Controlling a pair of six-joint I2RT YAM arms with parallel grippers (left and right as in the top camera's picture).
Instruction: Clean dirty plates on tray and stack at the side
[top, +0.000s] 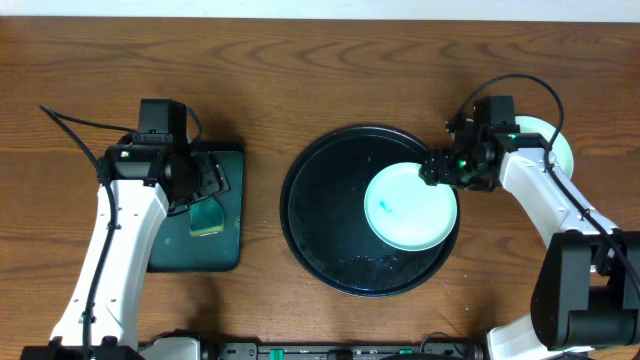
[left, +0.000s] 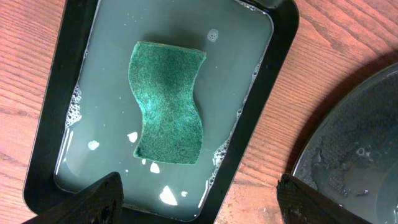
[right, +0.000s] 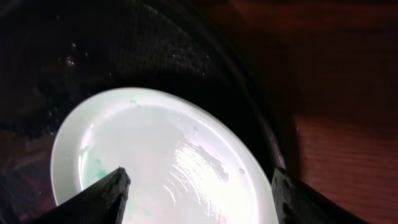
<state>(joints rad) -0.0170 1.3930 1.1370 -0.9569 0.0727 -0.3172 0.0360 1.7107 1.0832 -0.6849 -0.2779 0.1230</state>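
Note:
One pale mint plate (top: 410, 208) lies flat on the right half of the round black tray (top: 320, 230), with a teal smear left of its centre. My right gripper (top: 432, 170) hovers at the plate's upper right edge, jaws wide and holding nothing. In the right wrist view the wet plate (right: 168, 162) fills the space below the right gripper (right: 200, 177), with one finger over the plate and the other over the tray rim (right: 249, 106). My left gripper (top: 205, 185) stands open above the sponge (top: 207, 217).
A green sponge (left: 169, 102) lies in soapy water in the rectangular dark-green tray (left: 283, 37), below the left gripper (left: 199, 180). Another pale plate (top: 558, 148) sits on the table at the far right, partly hidden by the right arm. Water drops lie on the black tray's floor.

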